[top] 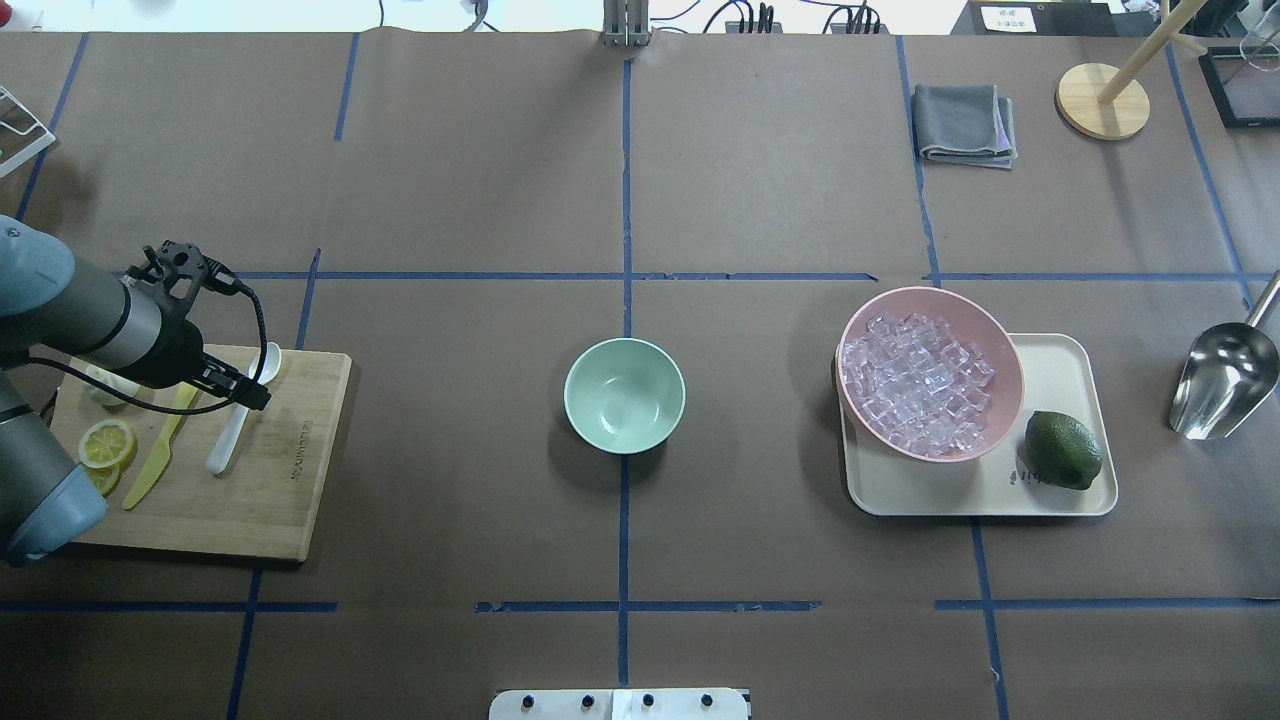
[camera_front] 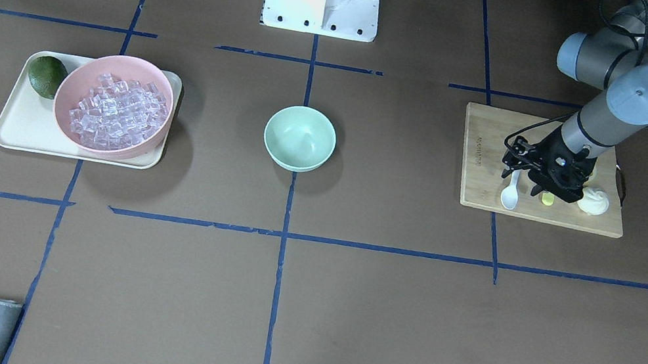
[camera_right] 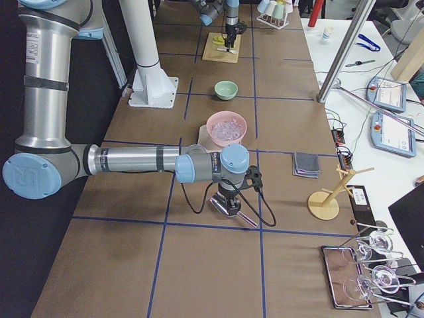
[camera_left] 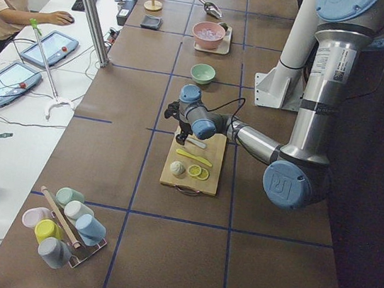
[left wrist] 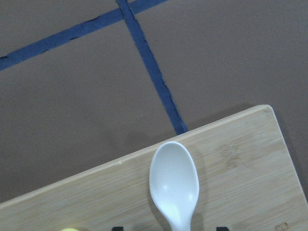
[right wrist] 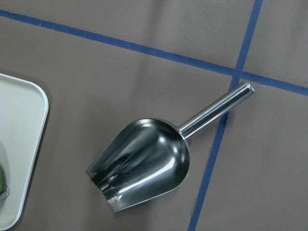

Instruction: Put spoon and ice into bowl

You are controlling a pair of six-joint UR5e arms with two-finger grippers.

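Observation:
The white spoon [top: 232, 440] lies on the wooden cutting board [top: 290, 470] at the left. My left gripper [top: 240, 385] hangs just above its handle. In the left wrist view the spoon's rounded end [left wrist: 174, 185] points away and the dark fingertips [left wrist: 221, 228] stand apart on either side of the handle, so the gripper is open. The mint-green bowl [top: 624, 395] stands empty at the table's middle. Ice cubes [top: 920, 385] fill the pink bowl [top: 930, 292]. My right gripper [camera_right: 225, 199] hovers over a metal scoop [right wrist: 144, 163]; it is open.
A yellow knife [top: 160, 450], lemon slices [top: 107, 443] and a white bun [camera_front: 594, 201] share the board. The pink bowl and a green avocado [top: 1063, 450] sit on a cream tray [top: 1055, 370]. A grey cloth [top: 962, 122] and a wooden stand [top: 1103, 100] are far right.

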